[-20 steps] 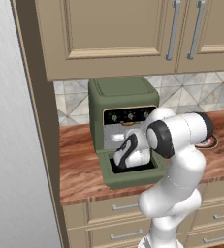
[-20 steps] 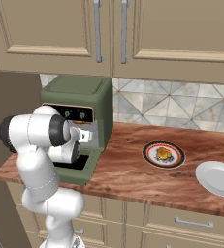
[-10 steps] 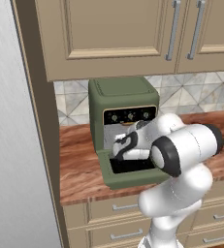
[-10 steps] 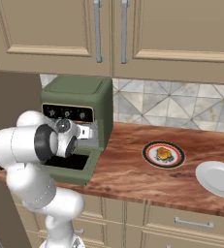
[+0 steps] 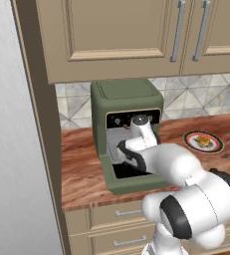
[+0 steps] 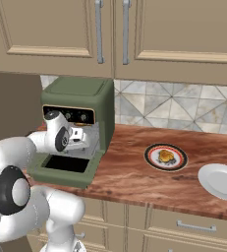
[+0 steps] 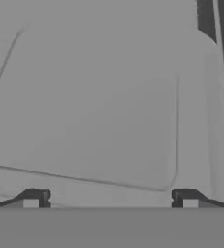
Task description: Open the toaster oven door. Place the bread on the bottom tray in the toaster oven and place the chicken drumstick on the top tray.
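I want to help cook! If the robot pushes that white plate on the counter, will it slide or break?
The empty white plate looks smooth and shallow, lying flat on the glossy wooden counter, so it would probably slide easily rather than tip. It looks stiff, likely ceramic, so it might break if it fell. It sits fairly near the counter's front edge, so a hard push could be risky.

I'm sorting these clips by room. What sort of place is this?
A home kitchen, rendered: a wooden counter with a toaster oven, beige wall cabinets and a tiled backsplash.
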Tool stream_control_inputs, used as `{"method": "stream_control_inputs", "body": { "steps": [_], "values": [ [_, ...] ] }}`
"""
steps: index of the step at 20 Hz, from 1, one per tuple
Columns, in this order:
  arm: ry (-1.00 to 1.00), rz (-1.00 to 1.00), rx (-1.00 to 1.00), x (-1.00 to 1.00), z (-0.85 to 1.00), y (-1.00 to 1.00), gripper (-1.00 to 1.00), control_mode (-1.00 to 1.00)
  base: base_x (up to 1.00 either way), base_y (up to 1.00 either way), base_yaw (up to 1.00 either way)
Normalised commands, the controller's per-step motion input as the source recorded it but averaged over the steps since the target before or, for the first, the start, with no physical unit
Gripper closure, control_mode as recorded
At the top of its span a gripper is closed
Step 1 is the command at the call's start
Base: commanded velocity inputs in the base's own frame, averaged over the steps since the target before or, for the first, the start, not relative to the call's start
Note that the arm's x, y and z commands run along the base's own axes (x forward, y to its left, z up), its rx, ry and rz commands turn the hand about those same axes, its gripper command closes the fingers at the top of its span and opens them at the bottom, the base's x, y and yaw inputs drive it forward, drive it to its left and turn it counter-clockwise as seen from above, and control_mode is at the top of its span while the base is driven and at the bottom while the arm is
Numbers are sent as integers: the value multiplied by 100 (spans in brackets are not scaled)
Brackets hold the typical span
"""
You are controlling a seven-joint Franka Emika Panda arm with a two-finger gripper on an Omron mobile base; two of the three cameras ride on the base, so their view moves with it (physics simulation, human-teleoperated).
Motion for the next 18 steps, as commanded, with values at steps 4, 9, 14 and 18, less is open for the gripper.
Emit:
{"method": "stream_control_inputs", "body": {
  "steps": [4,9,14,18],
  "values": [
    [22,-5,-1,-59,65,-21,-100,-100,0,0,0],
    [0,-6,1,-19,87,-47,-100,-100,0,0,0],
    [0,-5,10,-38,41,-97,-100,-100,0,0,0],
    [0,-5,12,-2,38,-100,-100,-100,0,0,0]
  ]
}}
